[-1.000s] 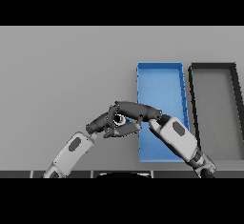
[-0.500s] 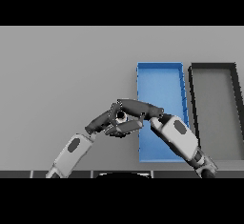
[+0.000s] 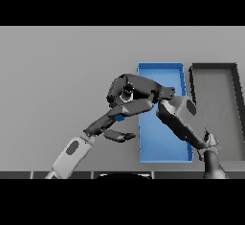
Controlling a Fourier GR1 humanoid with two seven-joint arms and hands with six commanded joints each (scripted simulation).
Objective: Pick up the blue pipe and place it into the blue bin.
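Right hand (image 3: 136, 89) curled around the blue pipe (image 3: 120, 117), mostly hidden, just left of the blue bin (image 3: 162, 145). Left hand (image 3: 115, 118) fingers straight, touching beneath. Dark bin (image 3: 215, 71) at right.

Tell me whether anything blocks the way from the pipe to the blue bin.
Nothing visible does. The blue pipe shows as a small patch between the left hand and right hand and as its white and black end inside the right hand's curl, just left of the blue bin. The bin's near rim lies beside them, nothing between.
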